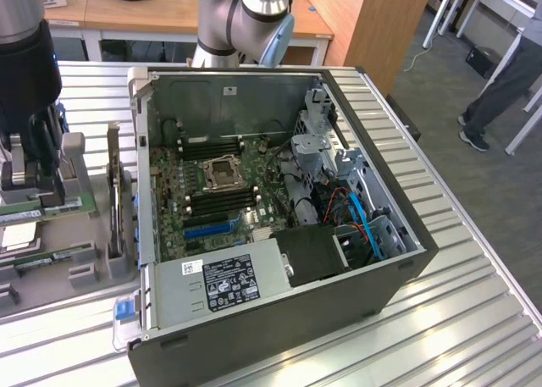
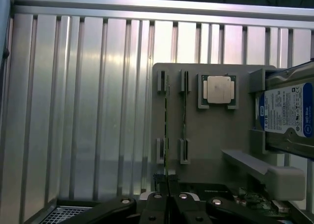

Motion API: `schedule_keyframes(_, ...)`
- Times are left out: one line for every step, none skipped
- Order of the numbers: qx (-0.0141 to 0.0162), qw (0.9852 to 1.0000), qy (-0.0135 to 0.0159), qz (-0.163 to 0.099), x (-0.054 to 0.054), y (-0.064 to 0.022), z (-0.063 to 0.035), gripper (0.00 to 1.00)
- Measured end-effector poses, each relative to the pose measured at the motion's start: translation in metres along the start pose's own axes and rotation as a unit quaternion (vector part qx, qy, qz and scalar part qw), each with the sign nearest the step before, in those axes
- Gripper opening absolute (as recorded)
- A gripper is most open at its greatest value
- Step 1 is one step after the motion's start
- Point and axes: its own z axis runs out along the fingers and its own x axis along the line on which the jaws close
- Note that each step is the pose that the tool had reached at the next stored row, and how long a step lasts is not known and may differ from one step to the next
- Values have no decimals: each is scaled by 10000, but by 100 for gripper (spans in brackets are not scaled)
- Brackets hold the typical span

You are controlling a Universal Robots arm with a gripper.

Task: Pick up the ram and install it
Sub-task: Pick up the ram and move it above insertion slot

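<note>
On the gray tray at the exterior view's left, the gripper seems to pinch the ram with clenched fingers: light, stiff, fragile, best held by its edge.

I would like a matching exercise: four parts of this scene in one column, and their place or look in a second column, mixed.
1 ram
2 processor chip
3 hard drive
4 motherboard

a inside the open case
b blue-white label
c on edge in grey slots
d flat, silver lid

Pairs: 1-c, 2-d, 3-b, 4-a.
</note>
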Motion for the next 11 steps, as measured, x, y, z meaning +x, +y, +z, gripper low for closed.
schedule_keyframes(0, 10000, 0, 0, 0, 1, -22, 11)
schedule_keyframes(-1, 10000, 0, 0, 0, 2, -46, 11)
schedule_keyframes(0, 10000, 0, 0, 0, 3, -72, 11)
schedule_keyframes(0, 10000, 0, 0, -1, 4, -99, 11)
schedule_keyframes(0, 10000, 0, 0, -1, 5, -124, 11)
schedule_keyframes(0, 10000, 0, 0, 0, 5, -148, 11)
schedule_keyframes(0, 10000, 0, 0, -1, 6, -171, 11)
schedule_keyframes(0, 10000, 0, 0, -1, 7, -195, 11)
schedule_keyframes(0, 10000, 0, 0, -1, 7, -219, 11)
schedule_keyframes(0, 10000, 0, 0, -1, 8, -243, 11)
schedule_keyframes(0, 10000, 0, 0, -1, 9, -268, 11)
